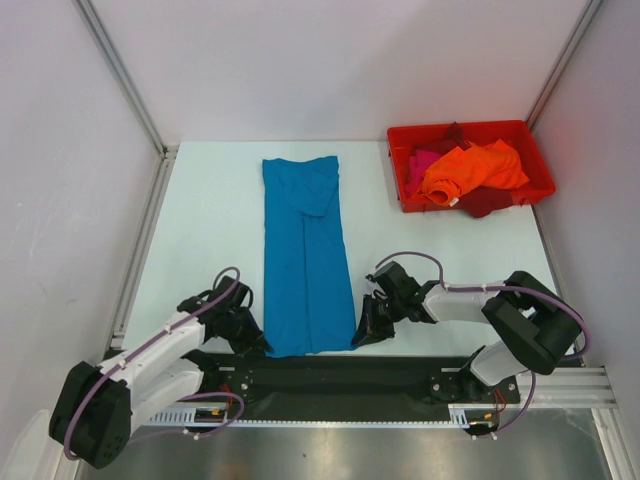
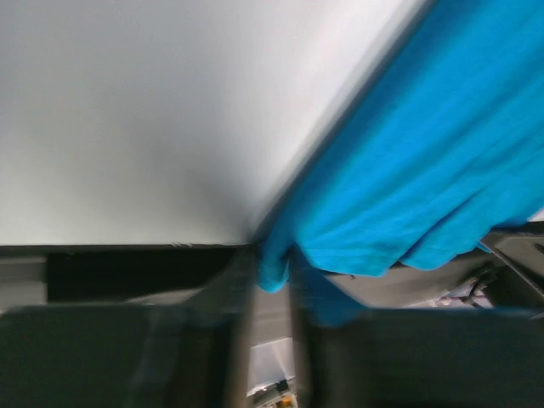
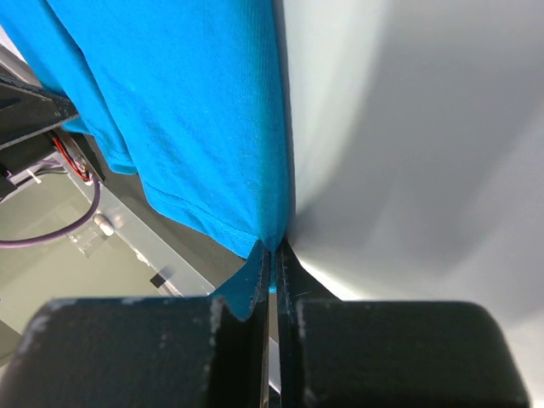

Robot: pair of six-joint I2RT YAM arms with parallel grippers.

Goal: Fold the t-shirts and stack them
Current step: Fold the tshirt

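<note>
The right pincer [image 3: 276,249] was pressed together on the near right corner of the teal-blue t-shirt [image 1: 305,260]. The left pincer [image 2: 270,274] straddled the near left corner, its grip lost in blur. The shirt lay as a long strip on the pale table [image 1: 210,220] between white walls [image 1: 300,60], well apart from a red bin [image 1: 396,165] of other t-shirts [image 1: 475,170].

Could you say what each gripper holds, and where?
Right gripper pinches near right corner of the teal-blue cloth t-shirt; left gripper straddles its left corner, grip unclear.
</note>
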